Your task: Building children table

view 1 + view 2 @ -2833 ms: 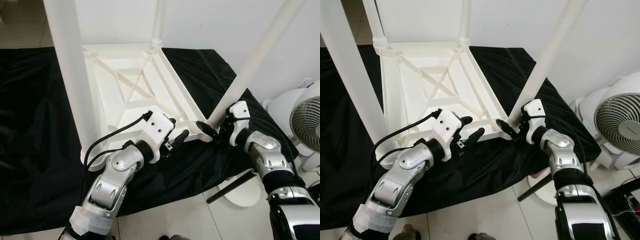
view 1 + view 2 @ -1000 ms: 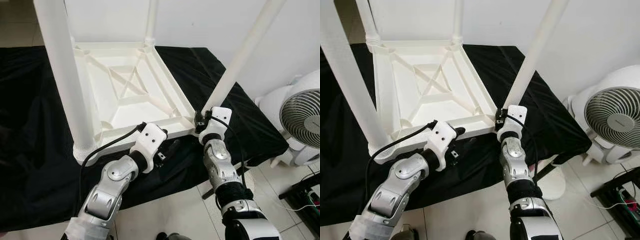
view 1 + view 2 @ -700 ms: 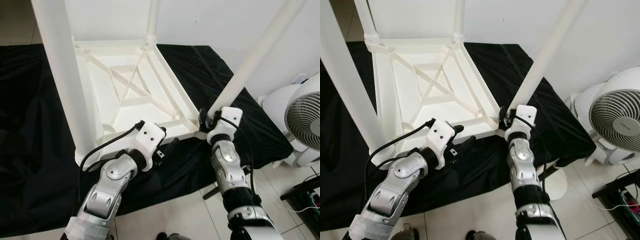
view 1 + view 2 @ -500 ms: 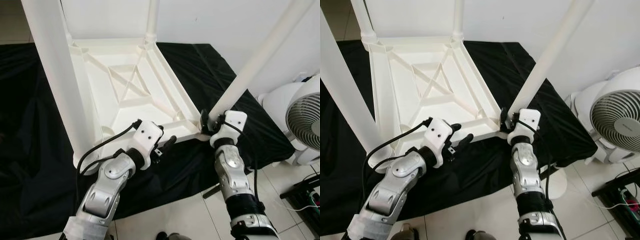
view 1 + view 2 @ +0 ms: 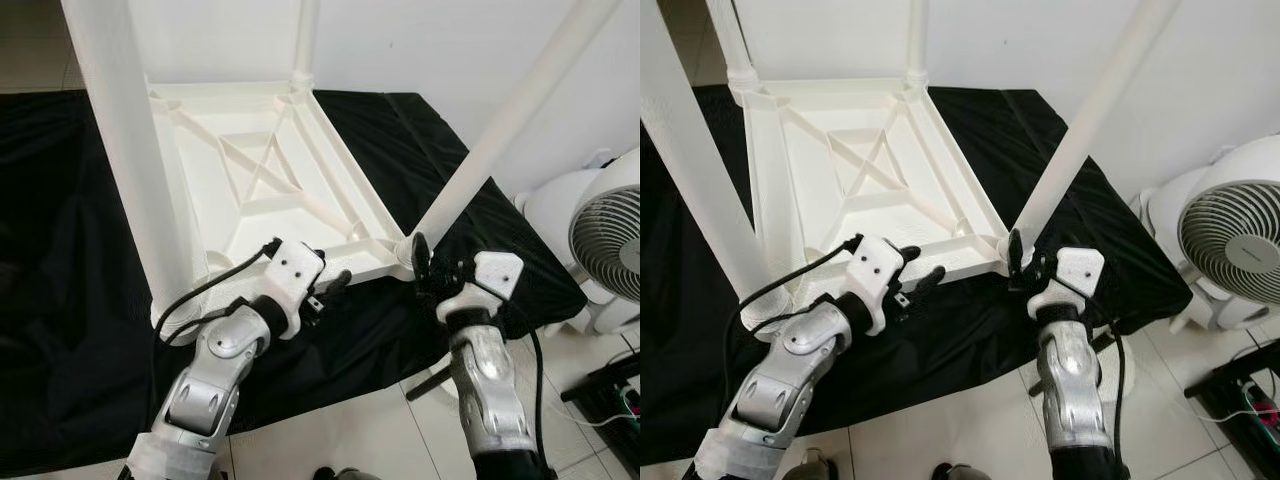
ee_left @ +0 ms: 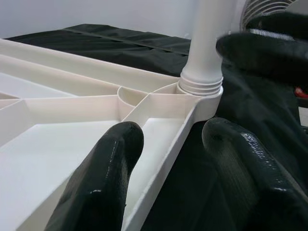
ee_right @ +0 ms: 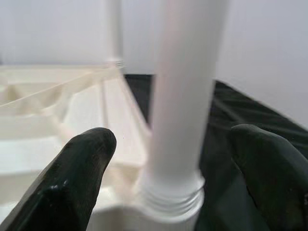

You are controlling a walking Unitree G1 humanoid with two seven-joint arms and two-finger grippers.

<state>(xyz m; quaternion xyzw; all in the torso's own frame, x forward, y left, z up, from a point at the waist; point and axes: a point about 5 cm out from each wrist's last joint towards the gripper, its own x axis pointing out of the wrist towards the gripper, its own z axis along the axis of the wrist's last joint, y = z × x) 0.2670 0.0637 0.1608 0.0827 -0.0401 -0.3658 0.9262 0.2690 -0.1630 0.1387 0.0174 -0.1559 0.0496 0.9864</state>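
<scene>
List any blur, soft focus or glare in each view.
Left and right eye views: sharp and evenly lit; the white table top shows mild glare. Left wrist view: the near black fingers are soft, and the right claw beside the table leg is blurred. Right wrist view: leg and fingers are all out of focus.

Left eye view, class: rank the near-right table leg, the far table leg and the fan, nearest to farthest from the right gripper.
1. Near-right table leg, rising just beside the right gripper.
2. Fan, off to the right.
3. Far table leg, at the tabletop's back corner.
</scene>
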